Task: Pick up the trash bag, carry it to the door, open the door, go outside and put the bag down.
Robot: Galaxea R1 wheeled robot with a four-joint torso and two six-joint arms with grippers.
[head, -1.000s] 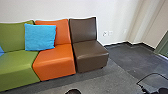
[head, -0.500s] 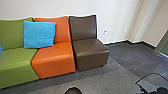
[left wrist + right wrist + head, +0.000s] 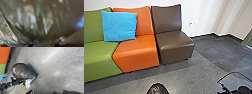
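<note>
Ahead of you: orange seat (image 3: 137, 51), brown seat (image 3: 175, 45), blue pillow (image 3: 119, 26) against backrests. Bulging trash bag (image 3: 23, 72) near seats, your left gripper (image 3: 24, 82) seemingly clamped on its neck. Right gripper (image 3: 227, 91): can't tell.

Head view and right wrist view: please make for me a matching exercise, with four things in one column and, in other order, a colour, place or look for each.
1. Pillow
2. Trash bag
3. Orange seat
4. Wall

A. Between the green seat and the brown seat
B. White
C. Light blue
D. Dark and shiny

Right pairs: 1-C, 2-D, 3-A, 4-B
</note>
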